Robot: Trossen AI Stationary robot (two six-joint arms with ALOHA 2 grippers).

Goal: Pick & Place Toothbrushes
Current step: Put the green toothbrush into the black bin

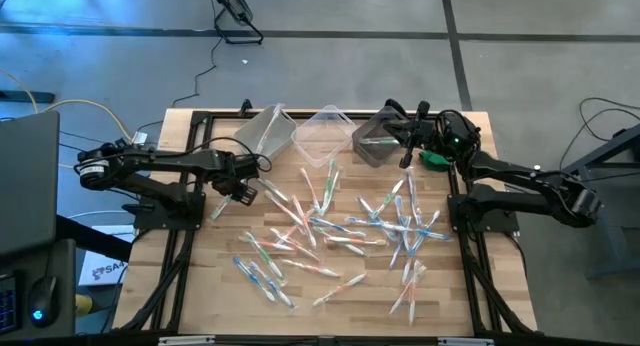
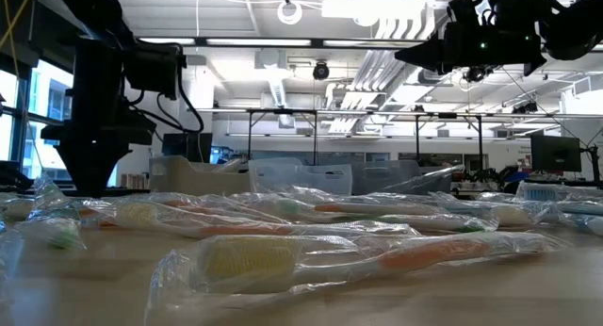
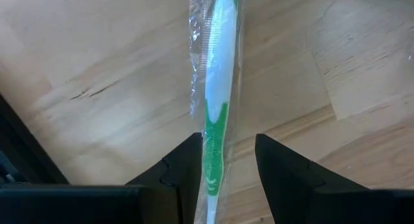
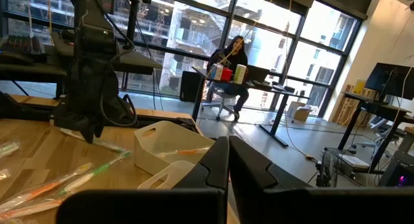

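The left gripper (image 1: 222, 203) was down at the table's (image 1: 200, 286) left edge, its fingers (image 3: 184, 175) spread apart on either side of a green-and-white toothbrush (image 3: 217, 114) in a clear wrapper; whether the pads touched the wrapper could not be told, and the brush lay flat on the wood, running lengthwise between them. To the right of that, the rest of the toothbrushes (image 1: 330, 231) lay scattered across the middle and right of the table, some crossing or overlapping one another, with orange, blue and green handles showing through the wrappers. Along the far edge stood three plastic bins side by side: an opaque whitish bin (image 1: 265, 129) tilted on the left, a clear bin (image 1: 325, 134) in the middle, and a dark bin (image 1: 375, 141) on the right with a toothbrush showing inside it. The right gripper (image 1: 408, 156) was raised above the table just beside the dark bin, its fingers (image 4: 210, 169) pressed together with nothing between them. A small green object (image 1: 436, 159) sat just beside that arm near the table's far right corner
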